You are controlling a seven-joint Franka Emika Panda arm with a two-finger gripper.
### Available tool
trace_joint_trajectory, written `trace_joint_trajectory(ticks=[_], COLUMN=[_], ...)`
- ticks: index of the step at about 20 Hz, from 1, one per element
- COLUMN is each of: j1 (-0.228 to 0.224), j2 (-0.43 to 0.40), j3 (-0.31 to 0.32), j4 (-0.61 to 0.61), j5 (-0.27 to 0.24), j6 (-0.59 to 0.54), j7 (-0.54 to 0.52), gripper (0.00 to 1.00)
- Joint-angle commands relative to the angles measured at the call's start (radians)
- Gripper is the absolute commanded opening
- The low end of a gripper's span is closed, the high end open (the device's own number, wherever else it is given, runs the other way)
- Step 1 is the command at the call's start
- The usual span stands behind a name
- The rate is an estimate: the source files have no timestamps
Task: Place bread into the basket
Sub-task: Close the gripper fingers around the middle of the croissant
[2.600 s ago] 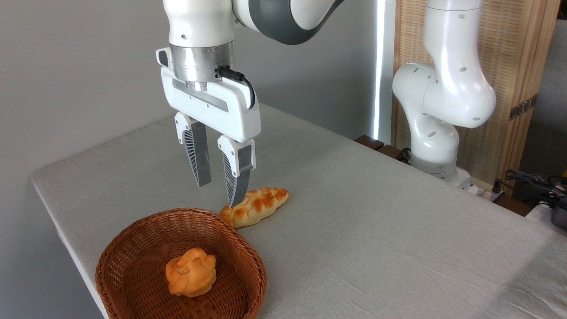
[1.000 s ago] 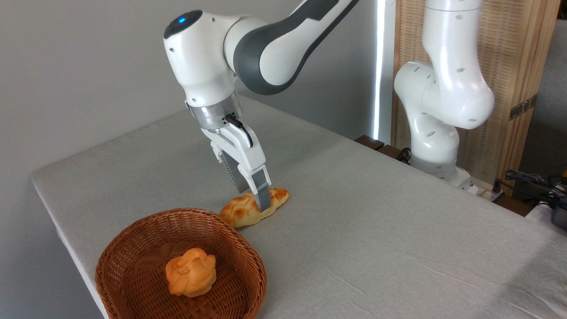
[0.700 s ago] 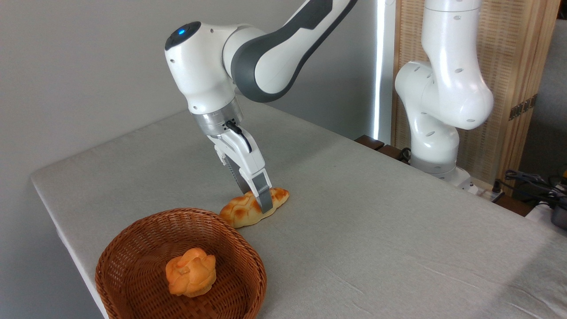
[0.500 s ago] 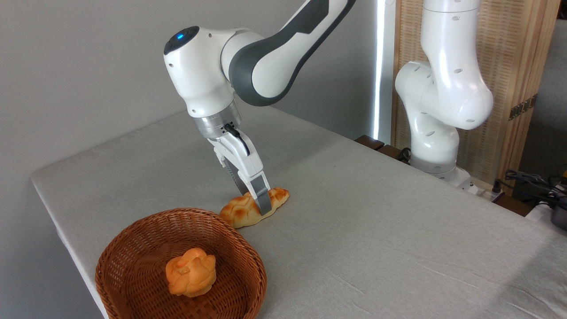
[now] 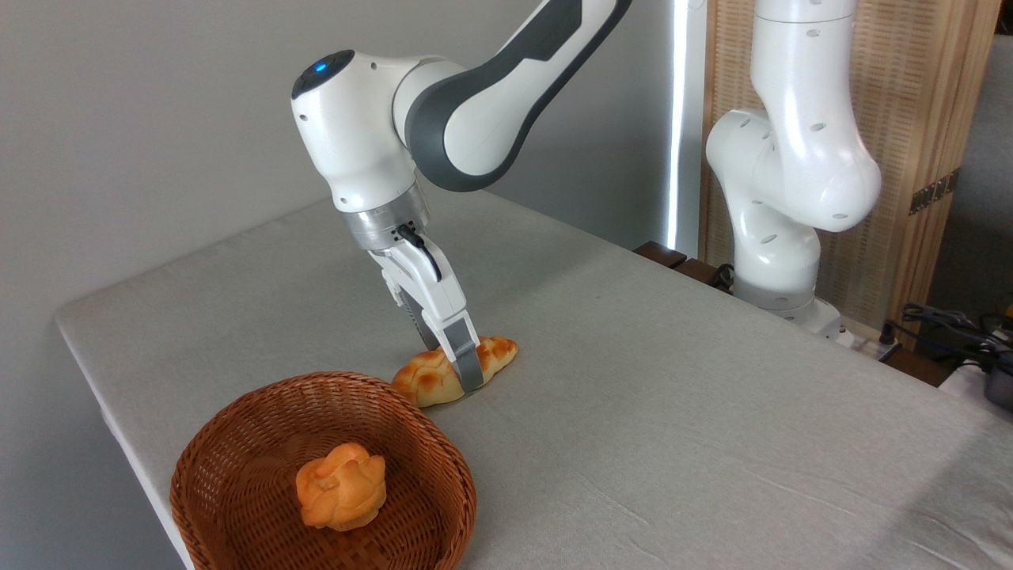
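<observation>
hand [image 5: 463, 372] lowered from above, now straddling bread [image 5: 427, 380] middle

The bread [image 5: 427, 378] is a long, tapered braided loaf, golden yellow with orange-brown toasted patches, lying flat on the counter [image 5: 673, 412] with its length running from about 8 o'clock to 2 o'clock. Its near end sits just beside the basket [image 5: 237, 443], at roughly 1 o'clock from it. The basket is a round, shallow, reddish-brown woven wicker bowl standing upright near the counter's front corner.
</observation>
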Motion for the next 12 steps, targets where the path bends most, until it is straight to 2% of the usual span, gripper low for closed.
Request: trace_joint_trajectory(ticks=[1, 3, 6, 7, 12], j1=[-0.017, -0.017, -0.017, -0.019, -0.019], j2=[0.015, 0.015, 0.015, 0.015, 0.013], j3=[0.006, 0.007, 0.007, 0.007, 0.007], j4=[-0.006, -0.004, -0.001, -0.001, -0.001], j5=[0.017, 0.019, 0.019, 0.019, 0.019], j6=[0.022, 0.023, 0.037, 0.043, 0.045], j7=[0.004, 0.004, 0.006, 0.006, 0.009], gripper=[0.94, 0.80, 0.51, 0.45, 0.44])
